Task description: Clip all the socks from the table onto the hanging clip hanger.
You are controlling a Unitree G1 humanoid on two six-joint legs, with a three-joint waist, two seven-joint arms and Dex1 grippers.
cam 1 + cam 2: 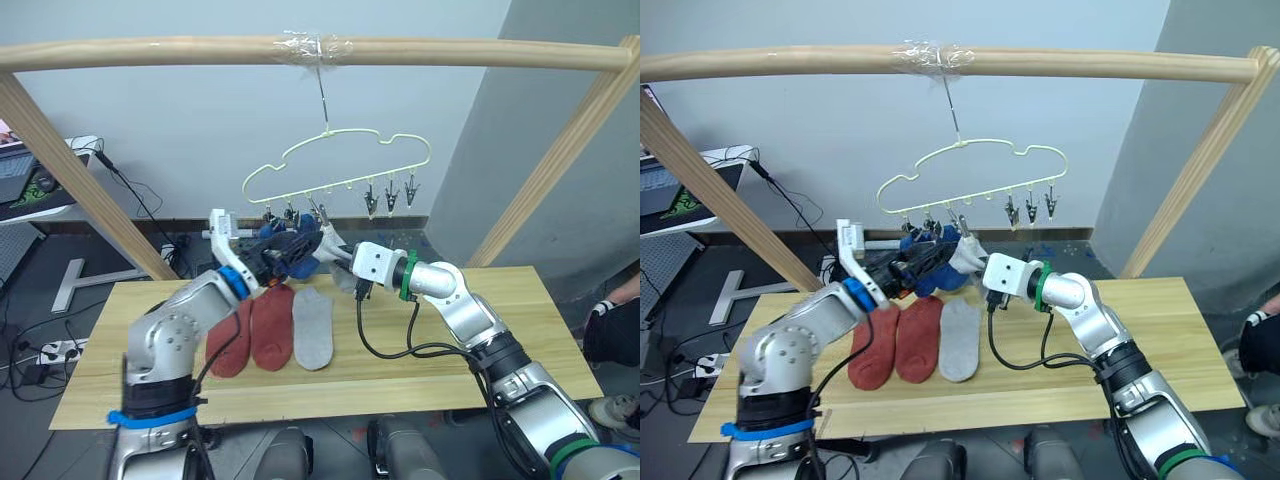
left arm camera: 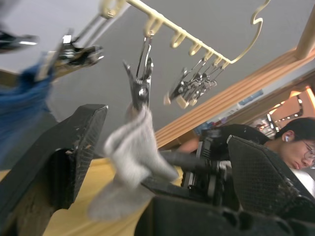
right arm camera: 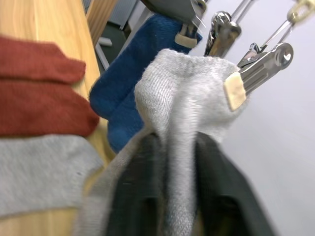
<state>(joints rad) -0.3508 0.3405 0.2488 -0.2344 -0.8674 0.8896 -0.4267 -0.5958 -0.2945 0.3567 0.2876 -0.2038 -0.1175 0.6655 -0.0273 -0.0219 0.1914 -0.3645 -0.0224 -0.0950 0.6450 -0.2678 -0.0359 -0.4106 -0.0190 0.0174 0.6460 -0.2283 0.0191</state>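
Three socks, two rust-red (image 1: pixel 255 330) and one grey (image 1: pixel 313 328), are lying on the table (image 1: pixel 500 330) below the clip hanger (image 1: pixel 340 165). In the left wrist view, the left gripper (image 2: pixel 162 162) is gaping wide beneath a clip (image 2: pixel 141 83) biting a grey sock (image 2: pixel 130 167). In the right wrist view, the right gripper (image 3: pixel 170 196) is pinching that grey sock beside the blue socks (image 3: pixel 133 93).

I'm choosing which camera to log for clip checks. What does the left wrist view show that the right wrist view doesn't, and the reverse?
Left wrist view alone: the left end effector with fingers apart, the empty clips further along the clip hanger, and a person behind.

Right wrist view alone: two rust-red socks and a grey sock lying on the table, and the right end effector shut on the held grey sock.

Both: that held grey sock at a clip, blue sock fabric hanging beside it.
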